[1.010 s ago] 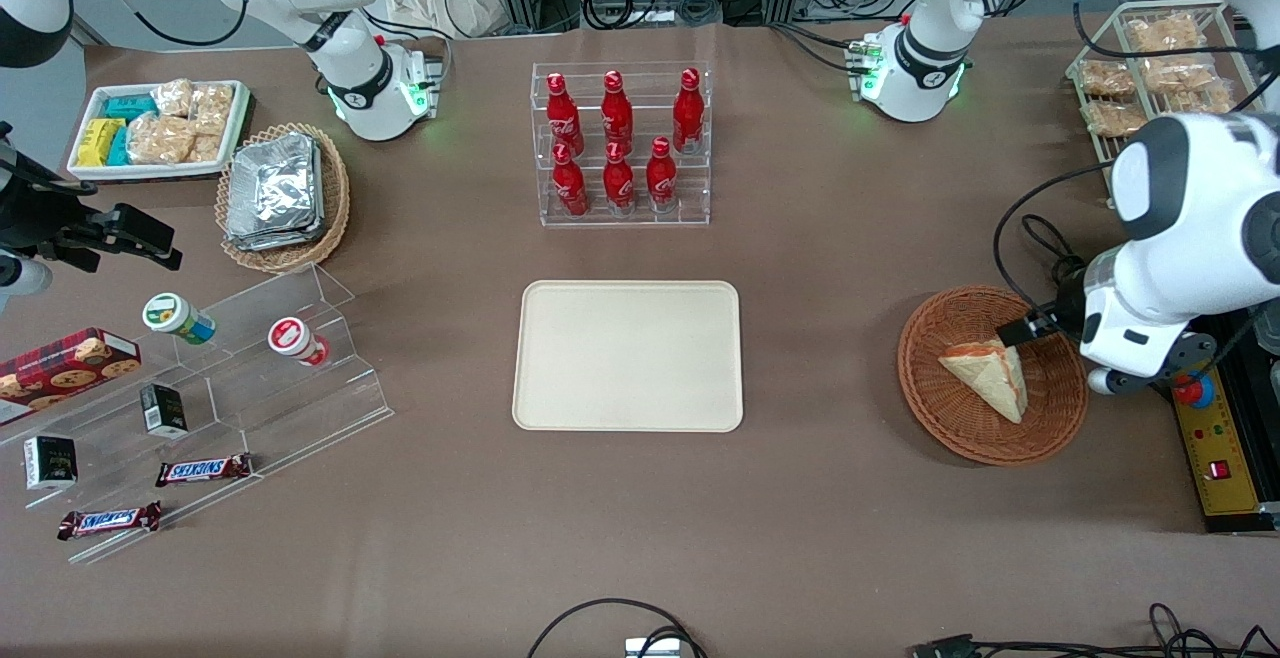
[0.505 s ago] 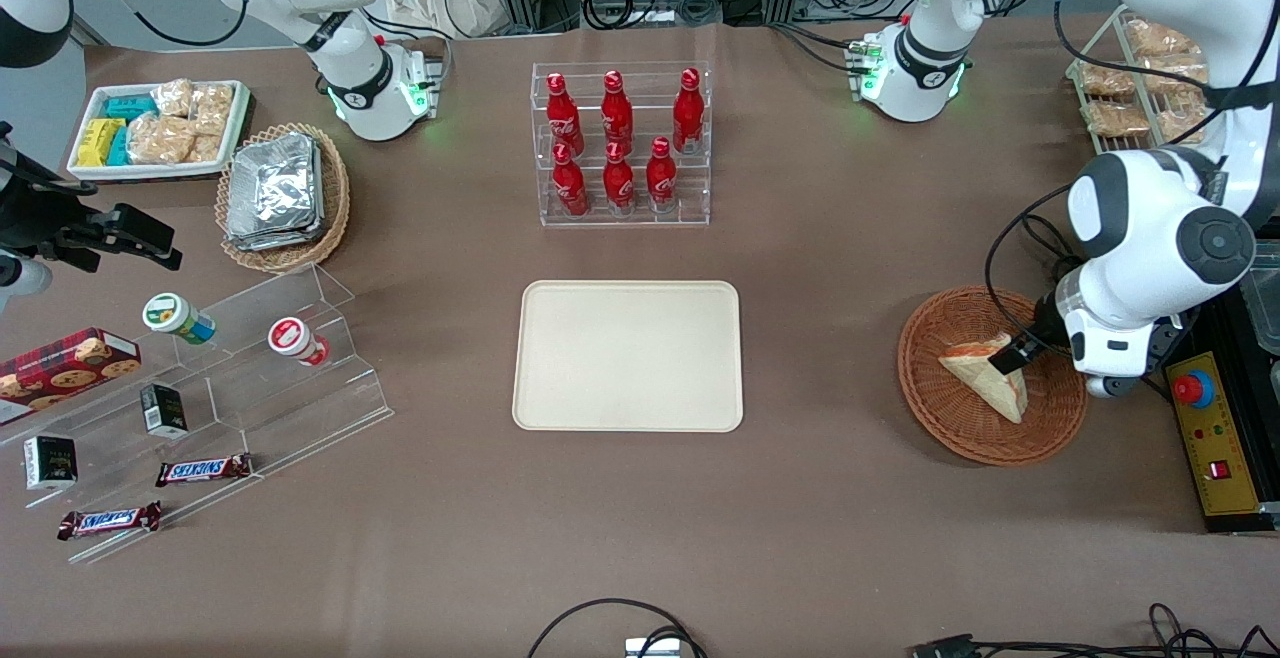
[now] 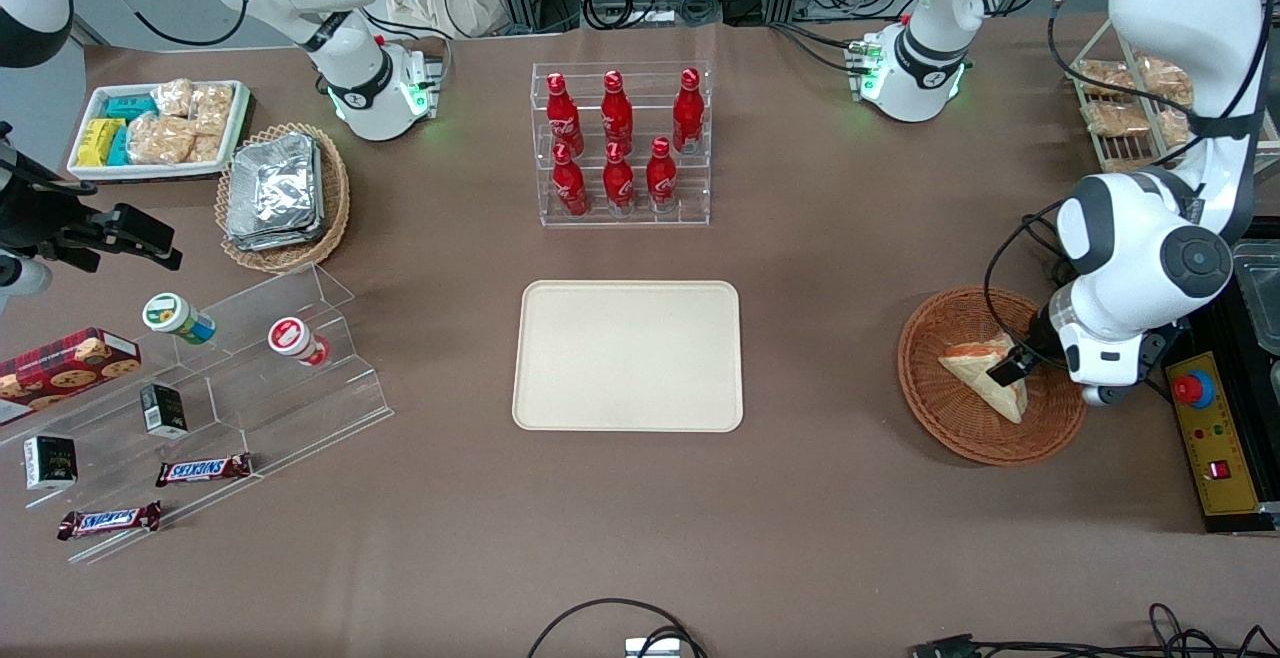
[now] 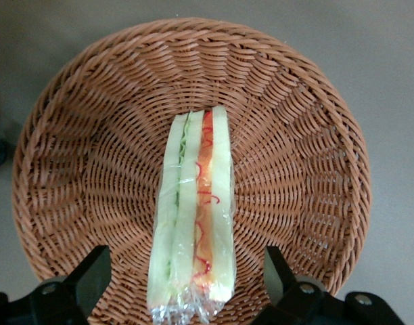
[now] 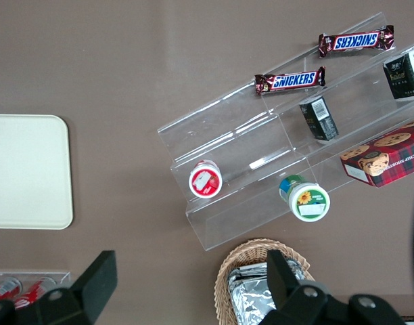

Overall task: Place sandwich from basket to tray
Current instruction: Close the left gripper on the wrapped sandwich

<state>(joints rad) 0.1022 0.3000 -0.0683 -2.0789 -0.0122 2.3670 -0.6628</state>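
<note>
The sandwich [image 4: 193, 223] lay on its side in the middle of the basket [image 4: 308, 135], wrapped in clear film, its filling edge turned up toward the wrist camera. The gripper [image 4: 187, 281] hung just above it with its two fingers [image 4: 92, 274] spread wide, one on each flank of the wedge and neither touching it. That was the relation the coming move depended on: the sandwich's long axis ran straight between the fingers, so closing them would press across its narrow width, bread face to bread face, not along its length. In the front view the gripper [image 3: 1008, 370] sat over the sandwich [image 3: 985, 378] at the edge of the basket [image 3: 945, 418] nearest the working arm's end of the table, and the tray [image 3: 628, 356] lay well apart from the basket, toward the middle of the table, with nothing on it. Judging by this, a short descent and a gentle squeeze remained before any lift, since soft bread would likely dent under a hard grip.
</note>
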